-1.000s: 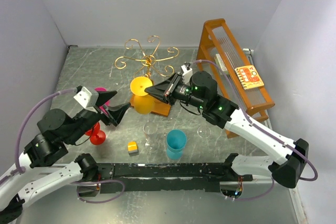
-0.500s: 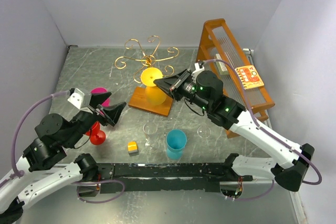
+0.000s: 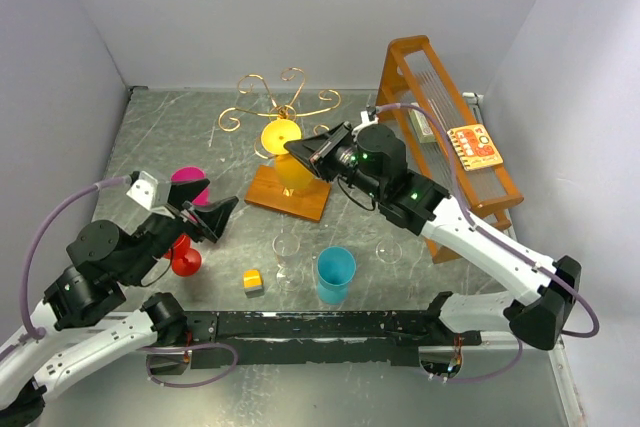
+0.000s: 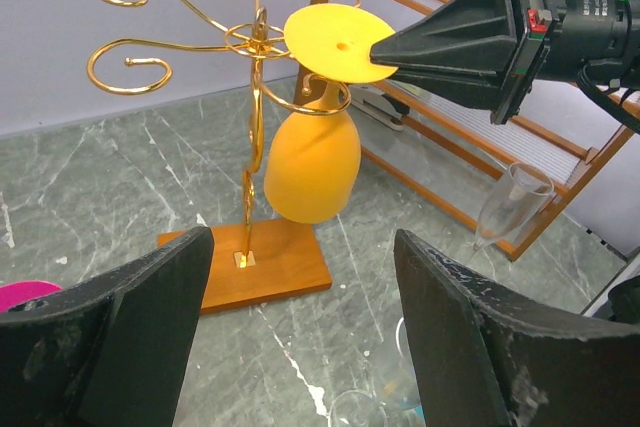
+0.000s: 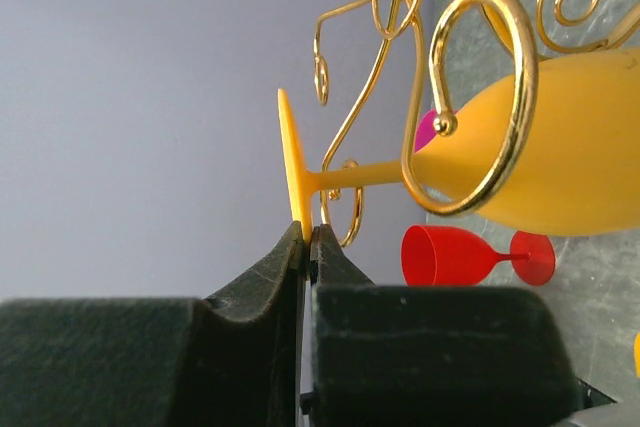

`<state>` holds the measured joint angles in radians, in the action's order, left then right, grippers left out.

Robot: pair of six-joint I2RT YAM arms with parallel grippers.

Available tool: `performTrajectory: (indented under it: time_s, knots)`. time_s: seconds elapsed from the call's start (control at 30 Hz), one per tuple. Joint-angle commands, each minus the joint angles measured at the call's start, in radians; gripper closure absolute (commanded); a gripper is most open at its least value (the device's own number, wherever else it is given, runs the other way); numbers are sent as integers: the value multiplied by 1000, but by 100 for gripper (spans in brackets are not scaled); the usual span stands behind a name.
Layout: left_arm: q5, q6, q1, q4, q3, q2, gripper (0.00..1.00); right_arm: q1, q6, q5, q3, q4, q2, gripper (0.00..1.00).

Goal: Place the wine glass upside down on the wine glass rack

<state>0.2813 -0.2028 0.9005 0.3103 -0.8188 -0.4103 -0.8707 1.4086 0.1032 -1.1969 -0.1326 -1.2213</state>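
Two end effectors are in view. The right end effector [image 3: 292,148] is closed, its tips pinching the rim of the flat foot of the yellow glass [image 3: 291,171]. In the right wrist view that thin disc sits edge-on between the fingertips [image 5: 283,252].

The glass hangs upside down, bowl toward the surface [image 3: 160,137] and foot uppermost. Its stem is between two curled gold arms, not yet in either, on the 6 o'clock side of the rack [image 3: 290,202]. The bowl hangs above the rack's wooden base without touching it. The foot does not yet rest on a curl.

The left end effector [image 3: 207,215] is wide open and holds nothing. It hovers at 8 o'clock from the rack, well apart from it, with both fingers [image 4: 130,337] framing the rack in its own camera.

Seen from above, the rack stands at about 11 o'clock from the blue cup [image 3: 335,275]. The slatted frame [image 3: 440,132] lies at 3 o'clock from the rack. A yellow block [image 3: 253,280] sits at 9 o'clock from the cup. Clear glasses stand at the cup's 10 o'clock [image 3: 287,247] and 2 o'clock. A red glass [image 3: 184,259] stands upright at 7 o'clock from the left end effector. A pink item [image 3: 190,179] is partly hidden at that end effector's 11 o'clock.
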Motion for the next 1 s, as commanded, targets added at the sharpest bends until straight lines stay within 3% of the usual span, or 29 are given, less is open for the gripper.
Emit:
performTrajectory:
  time_s: [0.0, 0.6, 0.97]
  knots:
    - [33, 1, 4, 6, 16, 20, 17, -2, -23, 16, -55, 37, -26, 100]
    - [46, -4, 3, 9, 32, 44, 17, 7, -74, -158, -147, 53, -153, 100]
    - [39, -2, 4, 2, 36, 42, 18, 7, -91, -192, -107, 58, -104, 100]
